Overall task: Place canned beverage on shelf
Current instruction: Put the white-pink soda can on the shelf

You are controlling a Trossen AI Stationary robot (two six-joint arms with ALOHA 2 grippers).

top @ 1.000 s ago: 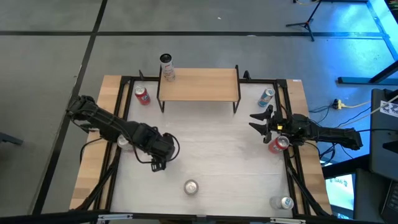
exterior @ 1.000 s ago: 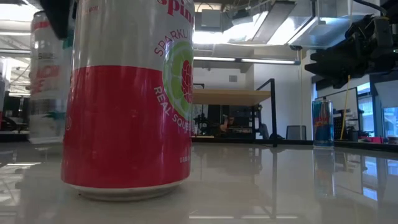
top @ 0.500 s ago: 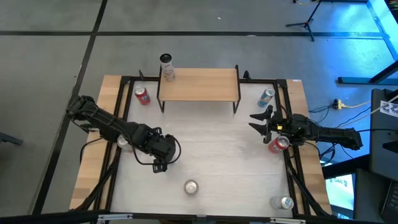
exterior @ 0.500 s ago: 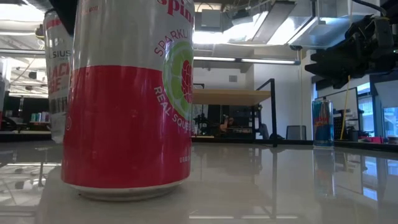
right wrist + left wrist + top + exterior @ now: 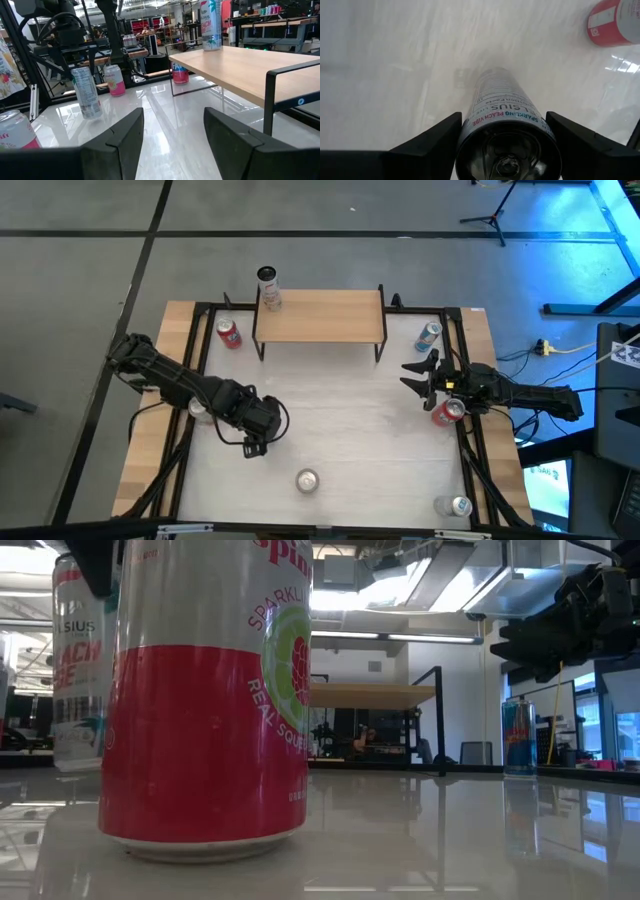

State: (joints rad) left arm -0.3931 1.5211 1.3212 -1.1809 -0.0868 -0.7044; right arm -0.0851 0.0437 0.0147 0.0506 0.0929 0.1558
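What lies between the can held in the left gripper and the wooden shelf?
Only bare white tabletop, per the high view: nothing stands between the slim Celsius can in the left gripper and the light-wood shelf.

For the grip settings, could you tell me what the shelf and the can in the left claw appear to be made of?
The shelf looks like a matte, light wood board with visible grain, on thin black legs that appear to be painted metal. The can between the left claw's fingers looks like thin aluminium: a shiny black top with a pull tab and a glossy printed wall.
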